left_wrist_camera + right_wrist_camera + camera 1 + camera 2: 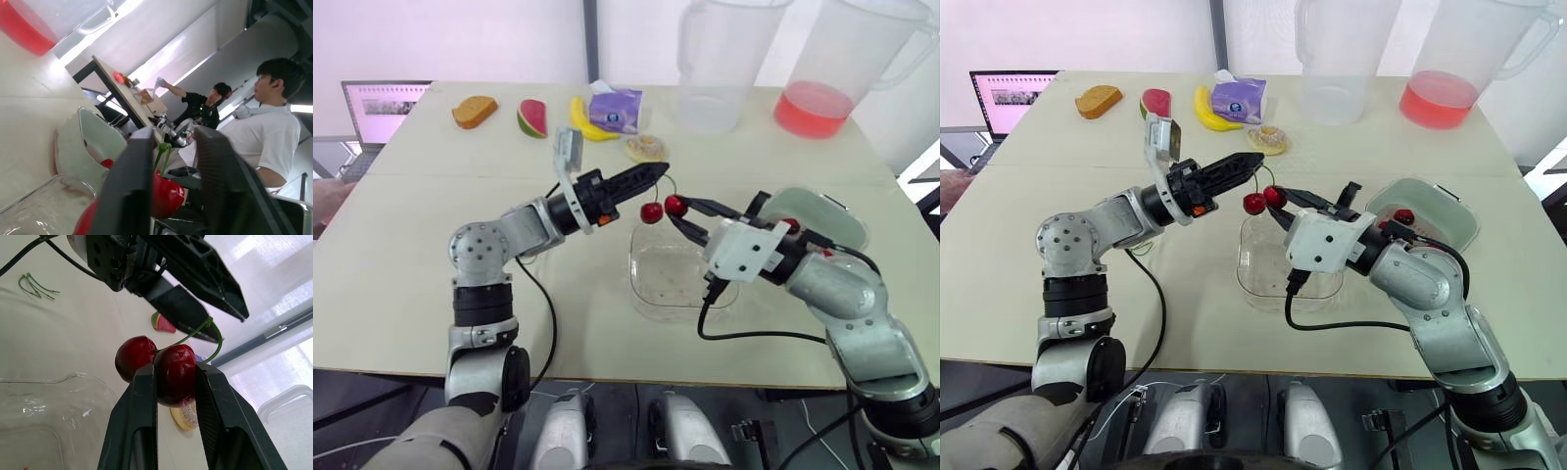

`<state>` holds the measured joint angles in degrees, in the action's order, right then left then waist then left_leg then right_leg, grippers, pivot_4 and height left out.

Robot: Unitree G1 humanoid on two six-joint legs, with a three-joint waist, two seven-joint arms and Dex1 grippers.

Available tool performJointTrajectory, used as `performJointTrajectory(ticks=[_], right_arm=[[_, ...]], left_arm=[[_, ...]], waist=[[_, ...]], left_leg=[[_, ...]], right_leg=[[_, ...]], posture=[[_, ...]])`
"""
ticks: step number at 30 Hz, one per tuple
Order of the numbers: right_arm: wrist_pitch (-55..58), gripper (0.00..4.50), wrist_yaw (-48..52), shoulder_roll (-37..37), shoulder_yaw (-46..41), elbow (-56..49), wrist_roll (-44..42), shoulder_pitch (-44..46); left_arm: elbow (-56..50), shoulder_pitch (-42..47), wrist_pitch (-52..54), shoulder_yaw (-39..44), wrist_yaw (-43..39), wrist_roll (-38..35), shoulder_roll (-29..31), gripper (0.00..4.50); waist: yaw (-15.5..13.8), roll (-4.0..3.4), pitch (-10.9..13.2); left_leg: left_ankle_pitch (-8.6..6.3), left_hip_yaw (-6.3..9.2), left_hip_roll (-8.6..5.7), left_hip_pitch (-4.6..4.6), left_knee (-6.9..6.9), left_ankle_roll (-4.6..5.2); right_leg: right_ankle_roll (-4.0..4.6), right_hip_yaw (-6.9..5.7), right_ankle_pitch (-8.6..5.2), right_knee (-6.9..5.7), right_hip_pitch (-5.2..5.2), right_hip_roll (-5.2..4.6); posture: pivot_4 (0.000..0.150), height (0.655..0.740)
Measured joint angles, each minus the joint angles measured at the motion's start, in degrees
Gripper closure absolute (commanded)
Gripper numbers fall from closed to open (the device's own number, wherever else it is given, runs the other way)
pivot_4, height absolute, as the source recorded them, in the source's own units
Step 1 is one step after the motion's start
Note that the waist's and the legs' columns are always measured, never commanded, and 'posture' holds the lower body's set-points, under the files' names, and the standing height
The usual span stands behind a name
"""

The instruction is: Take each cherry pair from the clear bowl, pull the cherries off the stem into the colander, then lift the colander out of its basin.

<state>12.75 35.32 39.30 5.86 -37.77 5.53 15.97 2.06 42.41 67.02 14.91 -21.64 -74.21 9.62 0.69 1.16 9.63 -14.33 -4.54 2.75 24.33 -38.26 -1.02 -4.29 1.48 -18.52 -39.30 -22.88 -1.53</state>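
We see the left gripper [662, 170] with its two black fingers closing on the thin green stem [209, 328] of a cherry pair. The stem sits right at the tips of those fingers and curls out from between them.

The right gripper [677, 211] is clenched on the gripped red cherry [174, 366], which is round and shiny. This cherry sits snug between the two black fingertips [146, 387] and touches both of them. The free red cherry [134, 357] hangs just outside the right fingers, on the side nearer the left arm, and touches its twin. Both cherries are joined to the stem. From the head, the left fingertips are just above the right fingertips, and the two grippers are near each other.

The clear square plastic bowl [641, 289] stands on the table below both sets of fingers, and neither touches it.

The pale colander in its basin [1449, 223] sits behind the right fingers, beside the right wrist. We cannot tell colander from basin. Small red cherries lie inside.

Some loose green stems [36, 286] lie on the tan table [411, 245], well apart from both sets of fingers.

Far beyond the fingers stand a clear jug of red drink [818, 108], a clear plastic jug [715, 69], a yellow banana [587, 125] and a purple tissue pack [615, 108].
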Motion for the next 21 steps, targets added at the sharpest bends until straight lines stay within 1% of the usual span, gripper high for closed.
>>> performJointTrajectory(ticks=[12,14,15,20,21], right_arm=[[2.46,3.89,1.14,-0.35,0.05,0.36,-0.34,1.01],[3.1,2.92,1.21,-0.5,0.05,0.29,-0.46,1.01],[3.25,2.61,1.24,-0.51,0.05,0.29,-0.51,1.01],[4.59,0.07,1.48,-0.51,0.02,0.28,-0.92,1.01],[5.1,0.07,1.64,-0.51,-0.05,0.27,-1.47,1.01]], left_arm=[[0.0,0.0,0.0,-0.24,0.29,-0.75,0.62,4.46],[0.0,0.0,0.0,-0.52,0.28,-0.75,0.92,4.5],[0.0,0.0,-0.01,-0.56,0.28,-0.75,1.03,4.5],[-0.01,0.0,-0.21,-0.73,-0.36,-0.49,1.82,4.5],[-0.01,0.0,-0.41,-0.86,-0.88,0.08,2.39,4.5]], waist=[[-0.01,0.0,0.0],[0.0,0.0,0.0],[0.0,0.0,0.0],[0.0,0.0,0.0],[0.0,0.0,0.0]], left_leg=[[0.0,0.02,0.0,0.0,0.01,0.0],[0.0,0.02,0.0,0.0,0.01,0.0],[0.0,0.02,0.0,0.0,0.01,0.0],[0.0,0.02,0.0,0.0,0.01,0.0],[0.0,0.02,0.0,0.0,0.01,0.0]], right_leg=[[0.0,-0.01,0.0,0.04,0.02,0.0],[0.0,-0.02,0.0,0.04,0.02,0.0],[0.0,-0.01,0.0,0.04,0.02,0.0],[0.0,-0.01,0.0,0.04,0.02,0.0],[0.0,-0.02,0.0,0.05,0.02,0.01]], posture=[[0.15,0.74],[0.15,0.74],[0.15,0.74],[0.15,0.74],[0.15,0.74]])
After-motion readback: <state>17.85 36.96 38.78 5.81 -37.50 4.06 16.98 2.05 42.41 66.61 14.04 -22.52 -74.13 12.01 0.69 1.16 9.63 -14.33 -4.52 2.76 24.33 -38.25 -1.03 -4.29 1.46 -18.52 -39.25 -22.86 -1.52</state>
